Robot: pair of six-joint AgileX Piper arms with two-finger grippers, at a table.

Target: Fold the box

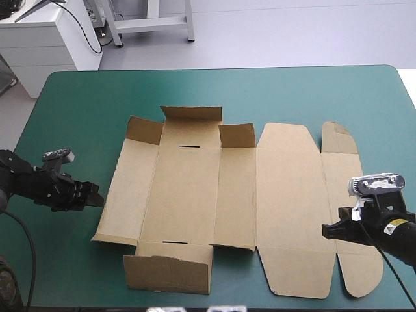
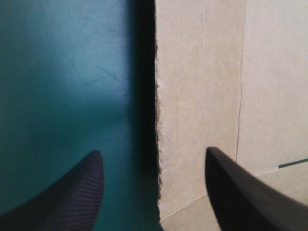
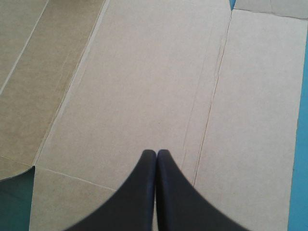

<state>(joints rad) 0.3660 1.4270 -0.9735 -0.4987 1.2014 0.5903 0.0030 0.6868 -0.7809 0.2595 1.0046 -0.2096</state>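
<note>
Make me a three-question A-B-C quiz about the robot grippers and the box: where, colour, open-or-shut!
1. Where is the left black-fingered gripper? A over the middle of the flat brown cardboard box; B at its left edge; C at the table's far edge.
2. The table cover is: A red; B white; C teal-green.
3. The right gripper is: A shut; B wide open; C holding a cup.
Answers: B, the edge shows between its open fingers; C, visible around the box; A, its fingers meet.

I can read no text or number on my feeds. A yellow sticker (image 1: 392,225) on the right arm (image 1: 402,239) is too small to make out.
</note>
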